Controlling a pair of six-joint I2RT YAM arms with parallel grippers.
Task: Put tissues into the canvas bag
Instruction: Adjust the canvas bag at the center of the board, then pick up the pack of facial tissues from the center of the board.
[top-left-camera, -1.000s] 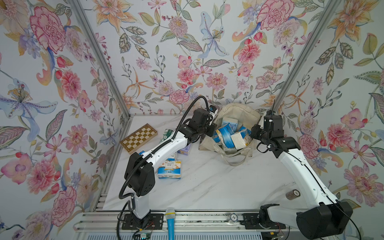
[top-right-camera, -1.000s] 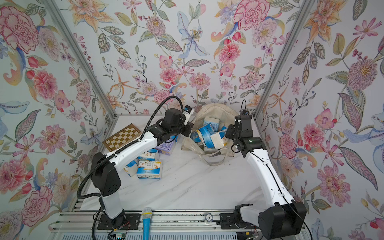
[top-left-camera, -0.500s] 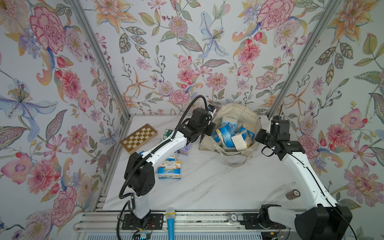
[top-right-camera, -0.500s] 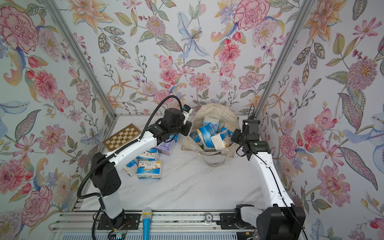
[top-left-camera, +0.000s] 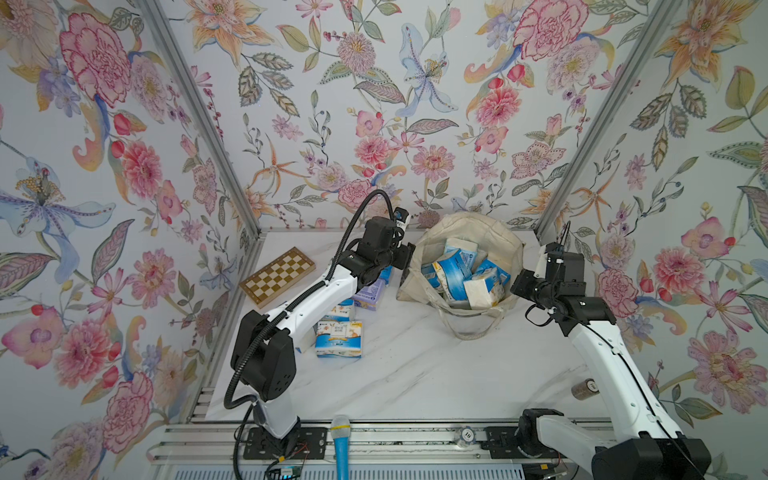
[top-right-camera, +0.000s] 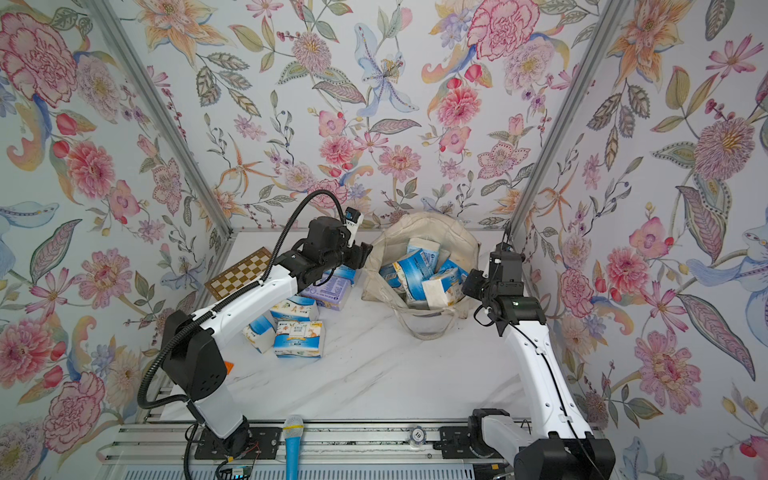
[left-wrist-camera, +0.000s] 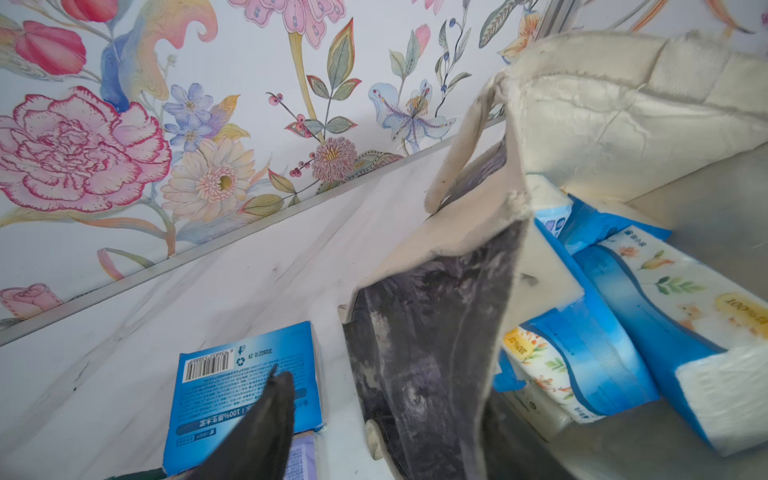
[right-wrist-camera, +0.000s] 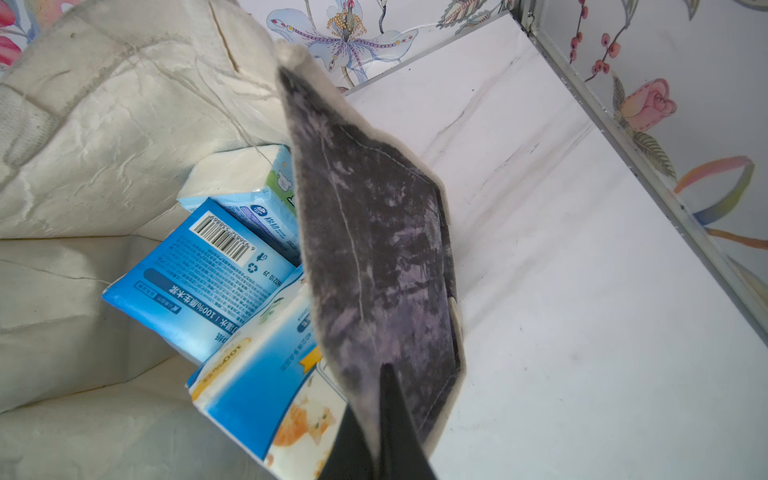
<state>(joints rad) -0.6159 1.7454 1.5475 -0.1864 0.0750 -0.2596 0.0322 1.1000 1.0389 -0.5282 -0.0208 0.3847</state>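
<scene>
The right hand (right-wrist-camera: 370, 399) grasps the bag (top-left-camera: 469, 230) by its rim; the left hand (top-left-camera: 406, 257) is released beside it. Tissue packs (top-left-camera: 453, 270) marked "100%" fill the bag, and loose packs (top-left-camera: 338, 338) lie on the surface (top-left-camera: 415, 370).

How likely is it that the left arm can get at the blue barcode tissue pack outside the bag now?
Probably yes. That pack lies uncovered right under the open left end effector, beside the bag; only the bag's wall and the purple pack are close.
</scene>
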